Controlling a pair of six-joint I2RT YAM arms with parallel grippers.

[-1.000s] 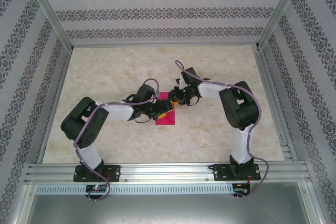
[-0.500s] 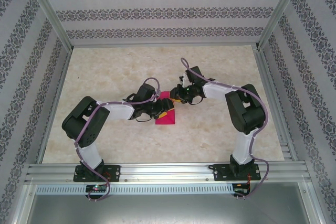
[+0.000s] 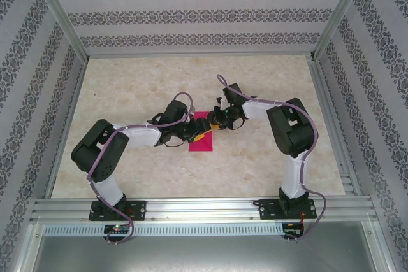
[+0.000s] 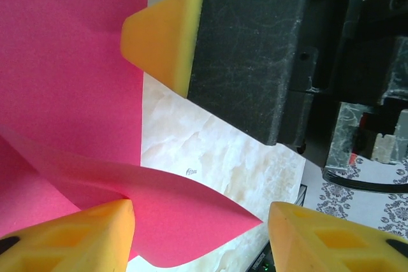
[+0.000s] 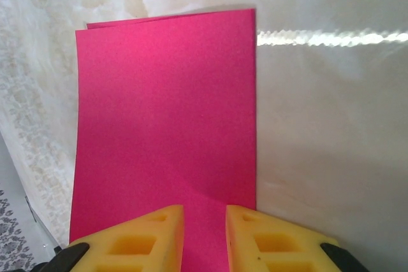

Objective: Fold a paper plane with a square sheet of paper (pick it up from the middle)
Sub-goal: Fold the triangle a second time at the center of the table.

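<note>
1. Two arms stand at the near edge, bolted to one metal rail (image 3: 204,208). The left arm (image 3: 105,151) and the right arm (image 3: 290,128) both bend inward toward the middle of the tabletop (image 3: 134,87).
2. One sheet of paper (image 5: 166,106), bright magenta-pink, lies at the middle of the tabletop between the two claws. It is folded into a rectangle, and the right wrist view shows two layers at its far edge.
3. Left claw (image 4: 201,214): open wide, with nothing clamped. One raised, curling corner of the sheet stands between its two yellow pads (image 4: 76,234), touching one and clear of the other.
4. Right claw (image 5: 205,218): its two yellow fingers stand narrowly apart with a slim gap between them. In its own camera their tips sit over the sheet's face. In the left wrist view one of its fingers points at the sheet's edge; whether it presses the paper I cannot tell.
5. Beyond the claws lie the far half of the tabletop and three patterned walls (image 3: 204,14).
6. Against a second ago, the sheet lies in the same spot and both claws remain at it. The left arm's elbow has shifted slightly leftward. The right arm's elbow, swung outward half a second ago, is back about where it was.
</note>
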